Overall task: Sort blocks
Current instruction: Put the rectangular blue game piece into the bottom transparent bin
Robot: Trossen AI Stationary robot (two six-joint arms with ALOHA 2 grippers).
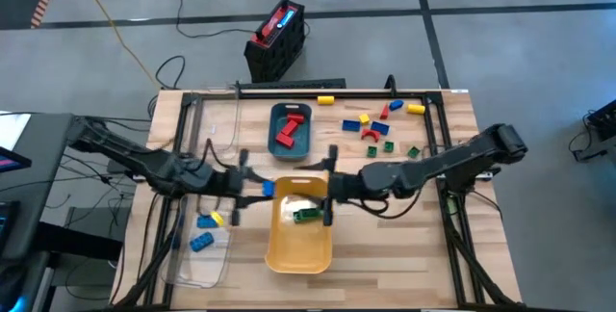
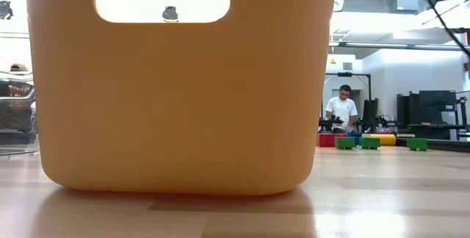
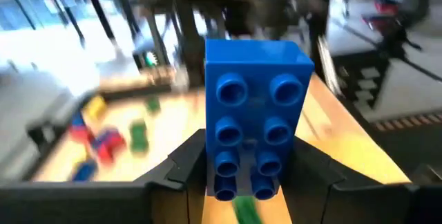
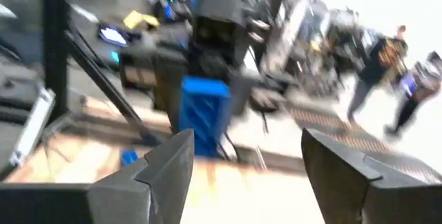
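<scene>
My left gripper [image 1: 254, 187] is shut on a blue studded block [image 3: 252, 106], between the clear tray [image 1: 183, 254] and the yellow tray [image 1: 298, 249]. My right gripper [image 1: 328, 195] is open and empty over the yellow tray's far end, facing the blue block [image 4: 204, 113]. A green block [image 1: 307, 215] lies in the yellow tray. Red blocks [image 1: 289, 129] lie in the teal tray [image 1: 291, 148]. Blue and yellow blocks [image 1: 205, 227] lie in the clear tray. Several loose blocks [image 1: 377, 127] lie on the table at the far right. My left gripper pinches the blue block between its two fingers [image 3: 185, 163], which are on its two long sides at the near end [image 3: 215, 175]. The fingers come level from the table's left and lie along the block. The block juts out past the fingertips, studs toward the wrist camera, clear of the table.
A red-and-black box [image 1: 276, 38] stands on the floor beyond the far edge. A dark frame [image 1: 289, 88] runs along the table's far and side edges. In the low view the yellow tray's wall [image 2: 183, 98] fills most of the picture. A person [image 2: 342, 112] stands in the room behind.
</scene>
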